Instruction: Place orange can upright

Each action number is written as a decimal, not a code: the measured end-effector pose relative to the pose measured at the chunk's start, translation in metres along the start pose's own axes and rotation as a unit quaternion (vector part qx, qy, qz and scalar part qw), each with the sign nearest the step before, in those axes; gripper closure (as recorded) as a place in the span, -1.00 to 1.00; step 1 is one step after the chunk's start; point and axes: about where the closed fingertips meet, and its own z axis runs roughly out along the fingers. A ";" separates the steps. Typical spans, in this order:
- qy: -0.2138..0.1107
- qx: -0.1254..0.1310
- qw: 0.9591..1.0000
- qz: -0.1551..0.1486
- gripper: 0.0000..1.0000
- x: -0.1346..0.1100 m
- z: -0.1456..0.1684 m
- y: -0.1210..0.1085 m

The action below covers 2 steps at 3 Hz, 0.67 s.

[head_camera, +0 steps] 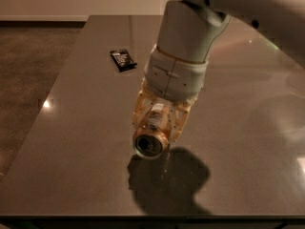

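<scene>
- Camera view, the only one. Arm (186, 27) reaching down from 1 o'clock, ending over the near half of the table (71, 128).
- Gripper (155, 133) just below frame centre, toward 6 o'clock. Clenched on the orange can (149, 145), with an amber finger (138, 109) down each flank of the body.
- Orange can held between the jaws, apparently clear of the tabletop, judging from the shadow (167, 175) lying apart at 5 o'clock below it. Light contact not ruled out.
- Long axis of the can not vertical: running out of the palm toward 7 o'clock and toward the lens. Round silver end face lowest and turned to the camera, white label patch (156, 119) higher up the body.
- Top or base facing out: cannot tell.
- Key relation for the coming move: can axis in line with the fingers, end face tipped well off the table plane. Judgement: needs a wrist turn to bring one end flat to the surface before letting go, otherwise liable to topple or roll.
- Containers: none besides the can. Opened or sealed, full or empty: cannot tell.
- Dark packet (123, 59) flat on the table at 11 o'clock from the gripper, well apart, no obstacle to set-down.
</scene>
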 end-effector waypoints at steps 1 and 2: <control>-0.075 0.064 0.990 0.102 1.00 0.012 -0.022 -0.017; -0.153 0.135 0.953 0.222 1.00 0.028 -0.042 -0.026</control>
